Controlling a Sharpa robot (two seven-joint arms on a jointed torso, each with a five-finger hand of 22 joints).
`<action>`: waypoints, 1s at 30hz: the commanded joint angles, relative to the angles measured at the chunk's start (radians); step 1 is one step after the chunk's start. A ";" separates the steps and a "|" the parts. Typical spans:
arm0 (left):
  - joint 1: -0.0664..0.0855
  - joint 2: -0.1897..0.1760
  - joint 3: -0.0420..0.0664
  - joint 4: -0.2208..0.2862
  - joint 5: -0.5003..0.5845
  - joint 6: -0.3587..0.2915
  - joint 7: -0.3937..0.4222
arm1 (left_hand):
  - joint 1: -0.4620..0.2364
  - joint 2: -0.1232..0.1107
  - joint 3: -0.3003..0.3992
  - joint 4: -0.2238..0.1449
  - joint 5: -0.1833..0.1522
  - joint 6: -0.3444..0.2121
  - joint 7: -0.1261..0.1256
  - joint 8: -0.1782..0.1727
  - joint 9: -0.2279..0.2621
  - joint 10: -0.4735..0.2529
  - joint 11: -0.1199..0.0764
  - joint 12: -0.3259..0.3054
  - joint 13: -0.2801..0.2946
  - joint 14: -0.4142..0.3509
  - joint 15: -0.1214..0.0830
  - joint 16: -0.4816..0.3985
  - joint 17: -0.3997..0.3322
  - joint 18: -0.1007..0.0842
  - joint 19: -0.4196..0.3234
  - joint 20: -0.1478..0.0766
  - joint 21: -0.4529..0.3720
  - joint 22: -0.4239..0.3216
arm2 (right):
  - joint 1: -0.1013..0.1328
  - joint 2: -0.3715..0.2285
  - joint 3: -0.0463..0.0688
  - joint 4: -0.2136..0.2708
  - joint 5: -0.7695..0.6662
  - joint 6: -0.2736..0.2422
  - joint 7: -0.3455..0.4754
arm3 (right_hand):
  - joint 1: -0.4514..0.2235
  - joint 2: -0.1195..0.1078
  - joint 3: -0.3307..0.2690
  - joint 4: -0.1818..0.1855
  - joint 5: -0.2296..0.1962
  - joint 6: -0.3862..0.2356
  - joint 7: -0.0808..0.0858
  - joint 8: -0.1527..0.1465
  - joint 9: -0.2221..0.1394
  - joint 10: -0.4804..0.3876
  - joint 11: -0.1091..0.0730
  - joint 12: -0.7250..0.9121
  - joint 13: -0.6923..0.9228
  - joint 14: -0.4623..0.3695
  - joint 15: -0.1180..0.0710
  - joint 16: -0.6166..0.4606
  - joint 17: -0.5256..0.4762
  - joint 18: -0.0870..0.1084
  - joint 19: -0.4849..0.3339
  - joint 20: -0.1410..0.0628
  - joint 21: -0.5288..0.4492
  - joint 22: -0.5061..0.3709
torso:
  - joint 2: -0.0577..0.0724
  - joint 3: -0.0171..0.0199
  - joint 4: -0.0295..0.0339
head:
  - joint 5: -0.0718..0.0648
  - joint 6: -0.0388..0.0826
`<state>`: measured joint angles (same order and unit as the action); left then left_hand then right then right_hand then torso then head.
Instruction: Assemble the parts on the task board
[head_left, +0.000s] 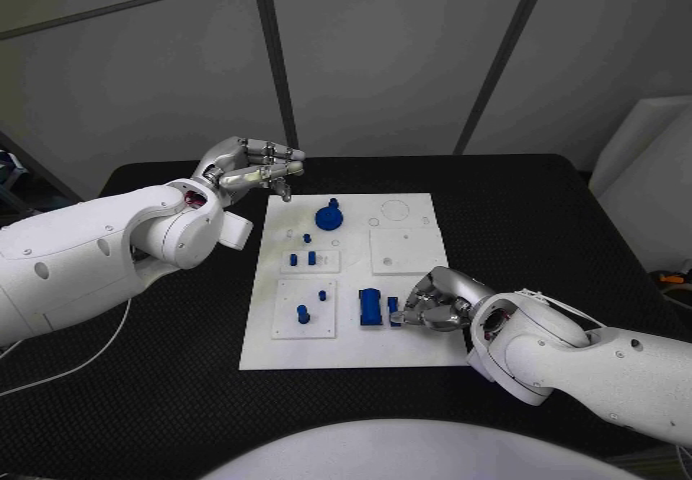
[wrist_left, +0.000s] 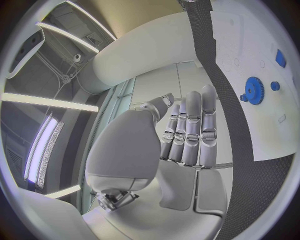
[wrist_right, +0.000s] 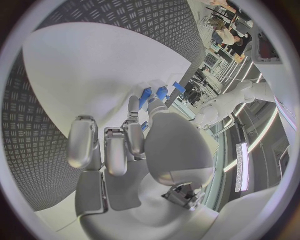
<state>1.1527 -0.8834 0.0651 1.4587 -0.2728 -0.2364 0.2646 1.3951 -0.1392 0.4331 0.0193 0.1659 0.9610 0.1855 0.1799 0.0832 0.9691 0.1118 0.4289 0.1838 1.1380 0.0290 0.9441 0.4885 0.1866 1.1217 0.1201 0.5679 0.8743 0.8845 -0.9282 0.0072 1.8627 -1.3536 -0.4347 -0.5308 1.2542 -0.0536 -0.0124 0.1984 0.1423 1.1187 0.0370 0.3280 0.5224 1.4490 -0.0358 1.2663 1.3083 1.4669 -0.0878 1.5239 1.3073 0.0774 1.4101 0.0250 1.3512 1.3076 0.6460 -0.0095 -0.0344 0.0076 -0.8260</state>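
Both hands near task board (head_left: 411, 350) edges: left hand (head_left: 253, 166) spread, empty; right hand (head_left: 437, 300) grip unclear.

1 white task board (head_left: 411, 345) lies on 1 black table (head_left: 173, 400). On the board sit 3 raised white square plates (head_left: 404, 250). 1 blue gear-like round part (head_left: 329, 217) stands near the board's far edge. 4 small blue pegs (head_left: 303, 313) stand in the plates on the board's left side. 2 larger blue blocks (head_left: 371, 306) lie near the board's middle, toward its near edge.
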 joint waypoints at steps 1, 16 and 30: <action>0.001 0.000 0.000 0.000 0.003 0.011 0.003 | -0.004 0.010 -0.005 -0.003 0.001 -0.007 -0.002 0.003 -0.001 -0.007 0.001 0.004 0.001 -0.004 0.001 0.001 -0.001 -0.004 0.004 0.004 -0.006 -0.001 | 0.001 0.005 0.000 -0.009 -0.040 0.027 0.017 | 0.018 0.001 -0.007 -0.005 -0.009 -0.006 -0.002 0.003 0.001 0.001 0.002 -0.006 0.046 0.089 -0.004 0.007 0.197 -0.013 0.002 -0.002 0.003 0.004 | 0.000 0.0001 0.0000 | 0.001 -0.002; 0.001 -0.001 0.000 0.001 0.003 0.012 0.004 | -0.004 0.010 -0.005 -0.003 0.001 -0.007 -0.002 0.003 -0.001 -0.007 0.001 0.004 0.001 -0.004 0.001 0.001 -0.001 -0.004 0.004 0.004 -0.006 -0.001 | 0.000 -0.015 0.000 0.011 0.014 -0.033 0.135 | -0.005 0.011 -0.061 0.019 0.019 -0.014 0.003 0.002 -0.003 -0.006 0.006 -0.024 0.036 0.086 -0.001 -0.001 0.184 -0.010 -0.006 0.000 -0.010 -0.008 | -0.002 -0.0005 -0.0014 | 0.001 0.002; -0.001 0.017 0.000 -0.038 0.059 -0.005 0.033 | -0.038 0.004 -0.033 0.019 0.000 -0.014 -0.002 0.006 -0.002 -0.016 0.002 0.016 0.001 -0.037 0.010 -0.014 -0.014 -0.006 -0.018 0.011 -0.034 -0.015 | 0.091 -0.040 0.001 -0.083 0.675 0.008 0.639 | 0.149 0.066 -0.091 -0.023 0.035 -0.210 0.107 -0.166 -0.097 -0.401 0.101 -0.718 -0.454 -0.208 0.082 -0.742 -0.615 0.099 -0.422 0.072 -0.637 -0.611 | -0.037 -0.0122 -0.0008 | -0.014 0.054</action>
<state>1.1509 -0.8696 0.0649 1.4258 -0.2555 -0.2382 0.2691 1.3668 -0.1383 0.4022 0.0380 0.1659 0.9517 0.1841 0.1799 0.0820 0.9594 0.1134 0.4434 0.1839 1.1012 0.0390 0.9288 0.4742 0.1867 1.1031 0.1319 0.5332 0.8581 0.9683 -0.9711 0.0067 1.7955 -0.9412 -0.4408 -0.0859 1.3983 0.0108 -0.1013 0.1802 0.1824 0.9140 0.1417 0.1659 0.4277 1.0574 0.0618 0.5612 0.8648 1.2758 -0.0080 0.8289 0.7389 0.1714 0.9956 0.0951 0.7288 0.7077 0.6234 -0.0160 -0.0366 -0.0020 -0.7833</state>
